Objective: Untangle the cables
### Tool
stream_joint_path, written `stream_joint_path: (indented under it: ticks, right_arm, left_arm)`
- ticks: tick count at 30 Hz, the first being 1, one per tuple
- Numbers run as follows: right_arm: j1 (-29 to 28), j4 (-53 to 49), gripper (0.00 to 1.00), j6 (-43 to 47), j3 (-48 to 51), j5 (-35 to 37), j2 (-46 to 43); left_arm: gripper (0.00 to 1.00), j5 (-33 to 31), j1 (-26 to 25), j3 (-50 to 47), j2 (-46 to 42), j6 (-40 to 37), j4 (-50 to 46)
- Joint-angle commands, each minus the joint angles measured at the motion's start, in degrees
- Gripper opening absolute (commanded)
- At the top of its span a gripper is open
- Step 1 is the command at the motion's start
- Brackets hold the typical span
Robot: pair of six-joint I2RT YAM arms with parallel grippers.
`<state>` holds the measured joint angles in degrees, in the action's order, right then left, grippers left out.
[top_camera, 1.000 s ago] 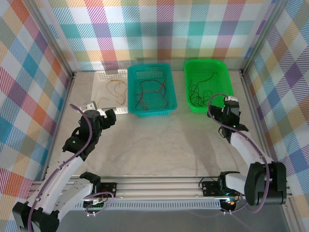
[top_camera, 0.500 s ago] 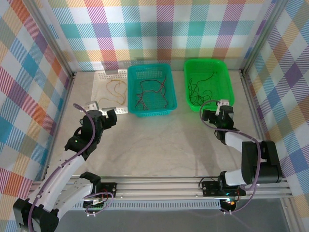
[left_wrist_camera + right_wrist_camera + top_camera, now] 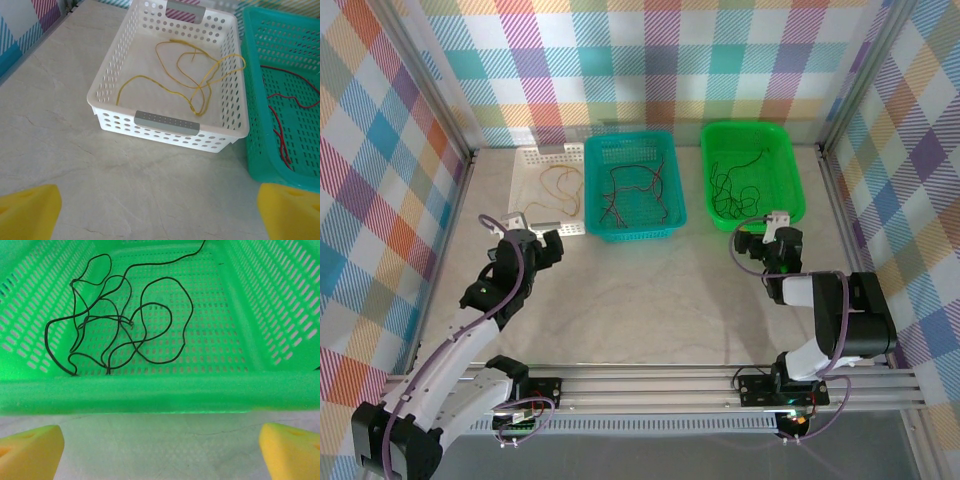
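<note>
The cables lie sorted in three baskets. A yellow cable (image 3: 199,90) (image 3: 560,185) is looped in the white basket (image 3: 167,121) (image 3: 528,160). Red and dark cables (image 3: 635,190) (image 3: 280,135) lie in the teal basket (image 3: 630,233) (image 3: 257,150). Black cables (image 3: 86,317) (image 3: 735,190) curl in the green basket (image 3: 160,392) (image 3: 790,165). My left gripper (image 3: 532,232) (image 3: 160,215) is open over bare table just short of the white basket. My right gripper (image 3: 765,232) (image 3: 160,452) is open and empty at the green basket's near rim.
The three baskets stand side by side at the back of the table (image 3: 650,290). Checked walls (image 3: 380,180) close in the left, right and back. An aluminium rail (image 3: 650,385) with both arm bases runs along the near edge.
My right gripper has moved down and slightly to the left at the green basket's near rim. The left gripper has stayed in place. Both stay open.
</note>
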<state>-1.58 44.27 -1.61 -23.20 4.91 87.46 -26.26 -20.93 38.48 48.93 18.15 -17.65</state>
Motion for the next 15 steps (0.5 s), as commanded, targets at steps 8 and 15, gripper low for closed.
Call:
stream_joint_path:
  ticks: [8,15]
  right_arm:
    - [-1.6,7.2,1.0,1.6,1.6,2.3,0.5]
    - [-1.9,7.4,1.0,1.6,1.8,2.8,0.4]
  left_arm:
    - [1.0,-1.5,-0.4,-3.9,-0.5,-2.1,5.4]
    - [1.0,-4.9,-0.4,-6.3,1.2,-3.4,9.9]
